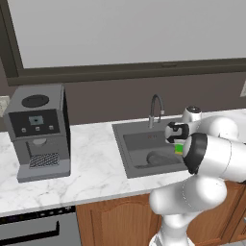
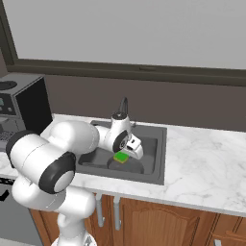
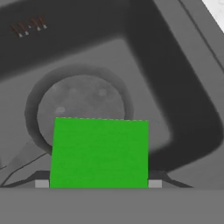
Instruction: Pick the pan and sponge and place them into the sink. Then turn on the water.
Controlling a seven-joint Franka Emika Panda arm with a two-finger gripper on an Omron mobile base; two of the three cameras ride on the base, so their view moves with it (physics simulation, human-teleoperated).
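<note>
Fingers [image 3: 42, 183] are clamping the sponge [image 3: 99, 153] from both sides, green face toward the hand camera. Gripper [image 2: 126, 154] is hanging over the sink [image 2: 153, 177], inside the basin's outline, sponge showing green with a yellow edge just under it. Pan [image 3: 81, 105] is lying on the sink floor directly below the sponge, not touching it. Faucet [image 1: 154, 108] is standing at the sink's back rim. Coffee machine [image 1: 39, 132] is sitting on the marble counter [image 1: 96, 168], well left of the sink.
</note>
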